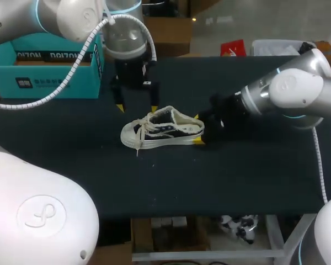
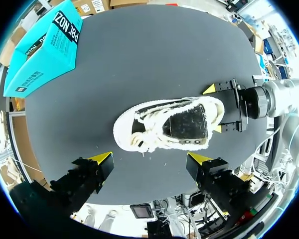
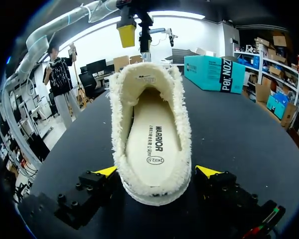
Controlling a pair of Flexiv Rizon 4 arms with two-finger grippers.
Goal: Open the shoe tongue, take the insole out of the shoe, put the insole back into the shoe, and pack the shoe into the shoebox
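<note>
A white low-top shoe [image 1: 163, 132] with dark side panels lies on the black table [image 1: 237, 176], toe to the left. Its cream insole [image 3: 152, 144] sits inside, and loose laces [image 2: 144, 134] cover the tongue. My right gripper [image 1: 197, 130] is open at the heel, with the heel [image 3: 154, 191] between its fingers and a small gap on each side. My left gripper [image 1: 137, 106] hangs open above the near side of the shoe. From the left wrist the shoe [image 2: 169, 127] lies just ahead of the open left gripper [image 2: 150, 158]. The teal shoebox [image 1: 44, 69] stands at the back left.
The shoebox [image 2: 40, 55] lies well off beside the left gripper, and beyond the shoe's toe as seen from the right wrist [image 3: 209, 72]. Bare table surrounds the shoe in front and to the left. The table's front edge [image 1: 209, 216] is near.
</note>
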